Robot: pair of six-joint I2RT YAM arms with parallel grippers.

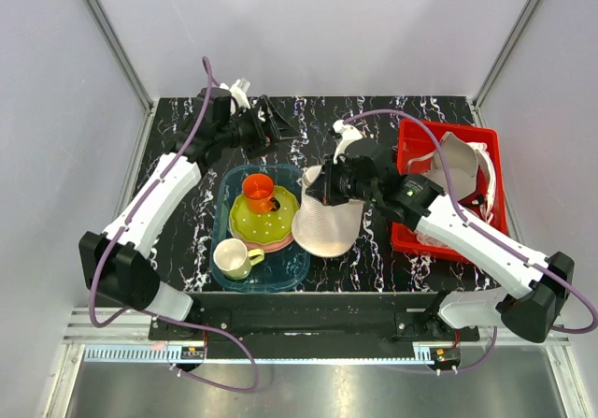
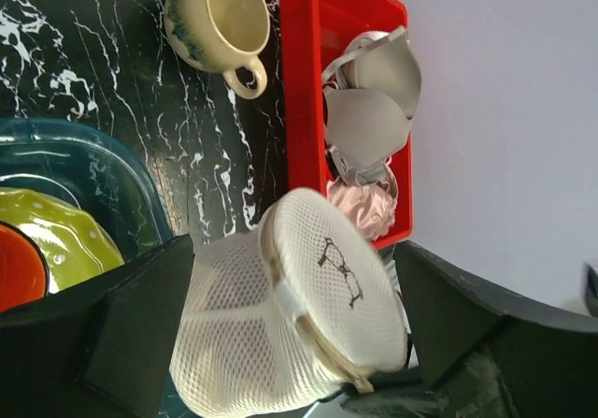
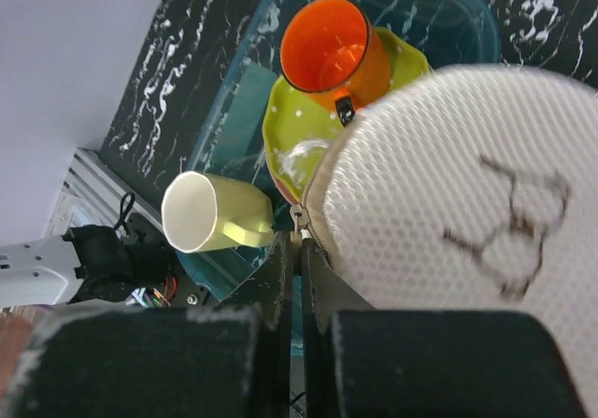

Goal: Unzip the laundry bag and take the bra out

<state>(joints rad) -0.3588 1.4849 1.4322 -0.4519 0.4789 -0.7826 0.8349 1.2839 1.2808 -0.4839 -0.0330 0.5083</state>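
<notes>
Working on the unzipping step, by the look of it: pinching the zip pull [image 3: 298,215] with the right claw [image 3: 300,250], pressed together on it, and holding the bag [image 1: 327,217] up on edge at the middle of the worktop [image 1: 308,109], between the tub [image 1: 271,285] on the left and the tray [image 1: 400,237] on the right. Finding the seam shut along all of the rim in view, so judging the zip not yet run. Seeing no bra outside the bag but the grey one in the tray; the one wanted presumably lying inside, hidden by the mesh. Holding the left claw [image 1: 277,126] spread wide close to the bag and gripping nothing. Probably calling next for a steadying grip on the fabric from that left claw, then dragging the pull round the curve of the rim rather than straight off, since tugging a loose pouch risks only swinging it. Crowding in on the left: plates [image 1: 245,222], an orange cup [image 1: 258,189] and a mug [image 1: 234,257] inside the tub, with the bag's lower edge at or over the rim; cannot tell whether touching. Lying in the tray: a grey bra [image 1: 462,161] and a pink garment [image 2: 366,208], neither being the one wanted.
</notes>
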